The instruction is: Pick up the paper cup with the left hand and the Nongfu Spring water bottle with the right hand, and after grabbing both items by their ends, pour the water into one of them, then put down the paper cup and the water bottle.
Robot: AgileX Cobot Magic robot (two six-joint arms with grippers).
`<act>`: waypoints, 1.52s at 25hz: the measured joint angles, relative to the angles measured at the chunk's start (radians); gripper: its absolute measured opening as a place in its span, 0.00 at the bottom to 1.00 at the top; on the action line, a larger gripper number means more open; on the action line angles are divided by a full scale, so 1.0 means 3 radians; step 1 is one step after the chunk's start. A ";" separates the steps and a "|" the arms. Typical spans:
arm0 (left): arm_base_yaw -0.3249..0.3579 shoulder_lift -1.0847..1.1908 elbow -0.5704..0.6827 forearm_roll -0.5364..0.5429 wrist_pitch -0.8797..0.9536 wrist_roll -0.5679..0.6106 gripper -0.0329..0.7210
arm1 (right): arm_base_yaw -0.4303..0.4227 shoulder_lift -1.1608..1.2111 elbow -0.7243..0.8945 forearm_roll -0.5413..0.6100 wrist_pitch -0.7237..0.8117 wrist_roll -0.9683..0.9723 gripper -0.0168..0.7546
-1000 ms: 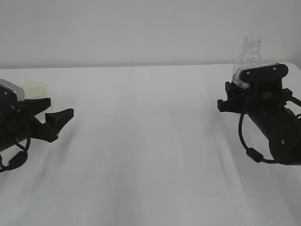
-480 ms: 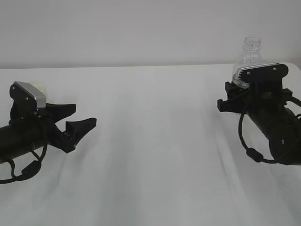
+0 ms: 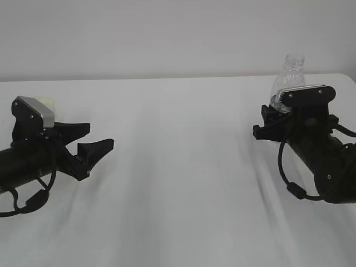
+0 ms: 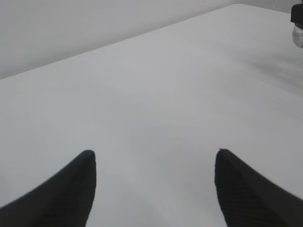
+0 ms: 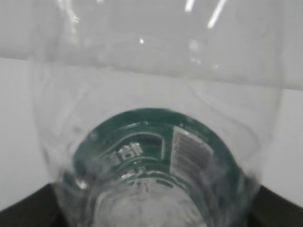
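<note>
Paper cup at far left of the white table, almost wholly hidden behind the left hand: only a sliver of cream rim shows, and that hand's fingers stand wide apart over bare table with nothing between them. Nongfu Spring water bottle upright at far right; right hand is clamped round its lower body, hiding the label from outside. Right wrist view is filled by the clear wall and green label; the water level is not discernible.

Clear glossy ribbed plastic bottle; matt white table; matt black grippers, left, right.
</note>
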 joint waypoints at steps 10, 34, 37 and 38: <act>0.0000 0.0000 0.0000 -0.0020 0.0000 -0.0005 0.78 | 0.0000 0.0162 0.0000 -0.0051 -0.0143 0.0227 0.63; 0.0000 0.0000 0.0000 -0.0035 0.0000 -0.0005 0.76 | 0.0000 0.0440 0.0000 -0.0272 -0.0234 0.0345 0.63; 0.0000 0.0000 0.0000 -0.0048 0.0000 -0.0005 0.75 | 0.0000 0.0440 0.0000 -0.0274 -0.0236 0.0345 0.63; 0.0000 0.0000 0.0000 -0.0048 0.0000 -0.0005 0.75 | 0.0000 0.0440 0.0000 -0.0274 -0.0242 0.0345 0.63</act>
